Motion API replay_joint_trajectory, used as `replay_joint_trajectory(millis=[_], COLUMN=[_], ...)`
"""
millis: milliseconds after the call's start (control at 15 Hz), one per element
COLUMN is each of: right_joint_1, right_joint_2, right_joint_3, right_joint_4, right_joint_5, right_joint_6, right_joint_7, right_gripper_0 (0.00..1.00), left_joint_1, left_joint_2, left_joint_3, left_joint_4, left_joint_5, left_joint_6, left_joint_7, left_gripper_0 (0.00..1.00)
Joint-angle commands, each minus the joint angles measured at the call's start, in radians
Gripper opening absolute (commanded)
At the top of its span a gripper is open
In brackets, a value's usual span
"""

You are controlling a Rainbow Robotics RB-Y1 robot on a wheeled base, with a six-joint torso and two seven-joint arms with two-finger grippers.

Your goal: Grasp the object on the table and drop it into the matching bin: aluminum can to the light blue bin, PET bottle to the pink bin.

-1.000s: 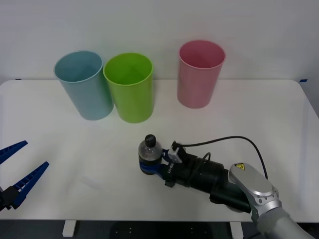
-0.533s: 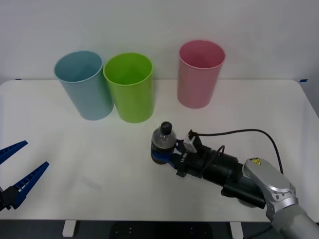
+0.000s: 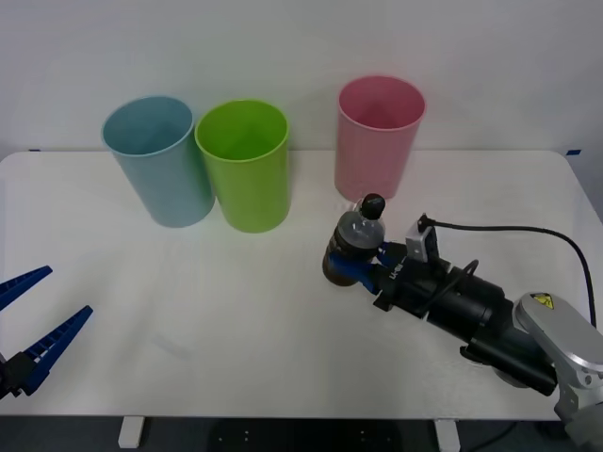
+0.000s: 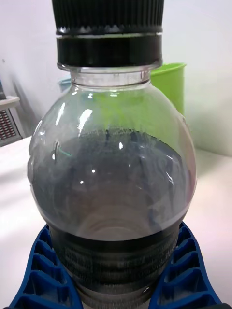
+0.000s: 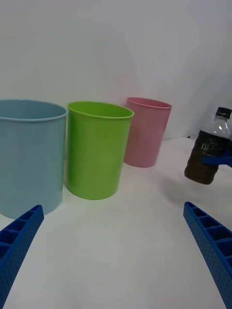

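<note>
The right gripper (image 3: 363, 268) is stretched out low from the near right, forearm almost level – blue jaws clamped on the lower body of the PET bottle (image 3: 355, 242). The bottle is held tilted, raised off the table (image 3: 217, 311), just in front of the pink bin (image 3: 377, 141). The left gripper (image 3: 38, 315) is parked at the near left edge – jaws spread wide, nothing held.

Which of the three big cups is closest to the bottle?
The pink bin, standing alone just behind the PET bottle; the lime green bin and light blue bin sit farther left.
</note>
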Motion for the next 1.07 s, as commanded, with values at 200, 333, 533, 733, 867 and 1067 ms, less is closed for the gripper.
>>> replay_joint_trajectory(millis=[200,333,533,733,867,1067], right_joint_1=[0.029,0.029,0.029,0.027,0.015,-0.044], right_joint_2=[-0.033,-0.042,-0.058,-0.064,-0.084,-0.136], right_joint_3=[-0.077,-0.108,-0.144,-0.186,-0.195,-0.195], right_joint_4=[-0.1,-0.135,-0.202,-0.279,-0.325,-0.344], right_joint_5=[0.002,0.003,0.006,0.051,0.062,0.063], right_joint_6=[0.008,0.008,0.008,0.025,0.055,0.111], right_joint_7=[-0.164,-0.241,-0.348,-0.46,-0.524,-0.567], right_gripper_0=[0.0,0.0,0.0,0.0,0.0,0.0], left_joint_1=[0.0,0.0,0.0,0.0,0.0,0.0], left_joint_2=[0.0,0.0,0.0,0.0,0.0,0.0], left_joint_3=[0.0,0.0,0.0,0.0,0.0,0.0], left_joint_4=[0.0,0.0,0.0,0.0,0.0,0.0], left_joint_5=[0.0,0.0,0.0,0.0,0.0,0.0], left_joint_6=[0.0,0.0,0.0,0.0,0.0,0.0], left_joint_7=[0.0,0.0,0.0,0.0,0.0,0.0], left_gripper_0=[1.0,1.0,1.0,1.0,1.0,1.0])
